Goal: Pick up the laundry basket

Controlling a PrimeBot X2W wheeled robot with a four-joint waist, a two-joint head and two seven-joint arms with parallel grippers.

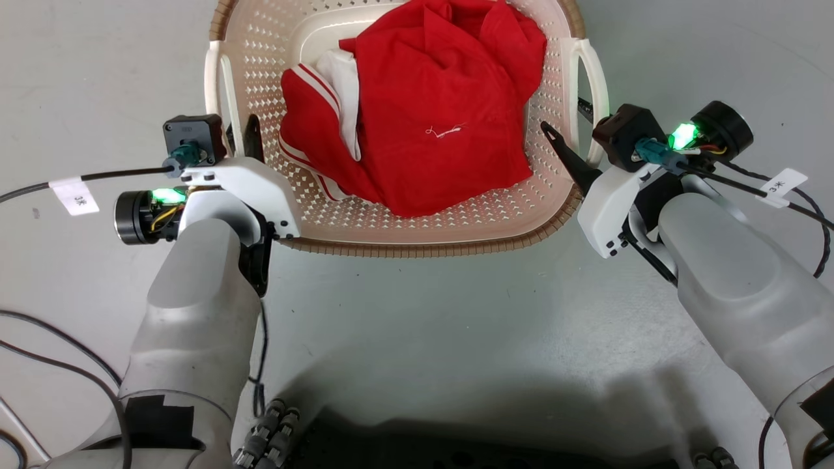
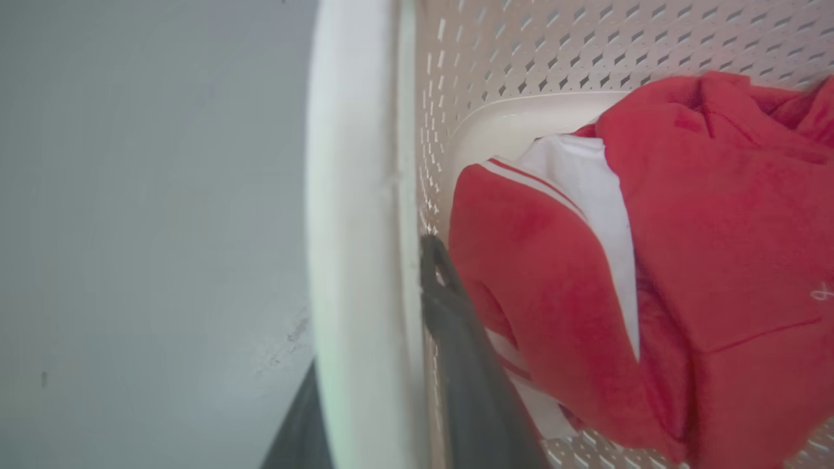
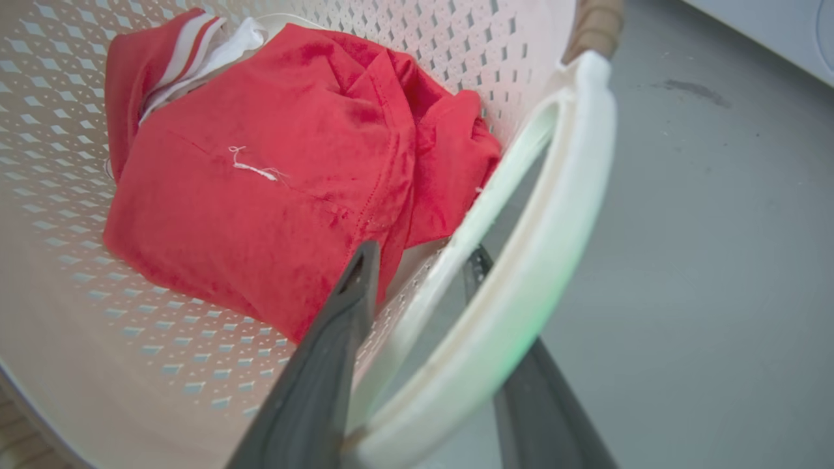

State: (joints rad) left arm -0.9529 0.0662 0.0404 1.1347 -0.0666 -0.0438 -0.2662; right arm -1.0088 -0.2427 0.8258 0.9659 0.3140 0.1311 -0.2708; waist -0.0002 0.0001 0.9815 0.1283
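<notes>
Seemingly left gripper (image 2: 368, 306) clamps a laundry basket (image 1: 423, 246) handle (image 2: 358, 163), right gripper (image 3: 423, 254) straddling another, jaws apart.

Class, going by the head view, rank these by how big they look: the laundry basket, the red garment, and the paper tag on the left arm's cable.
1. laundry basket, largest, though cropped at the top
2. red garment, lying inside it
3. paper tag, clearly smallest

Floor (image 1: 417, 306) smooth, pale grey, matte, evenly lit. Soft dark shadow (image 1: 521, 407) along near edge in head view. Faint dark scuffs (image 2: 287, 339) in left wrist view; darker smudge (image 3: 694, 91) in right wrist view, near white panel (image 3: 775, 29).
</notes>
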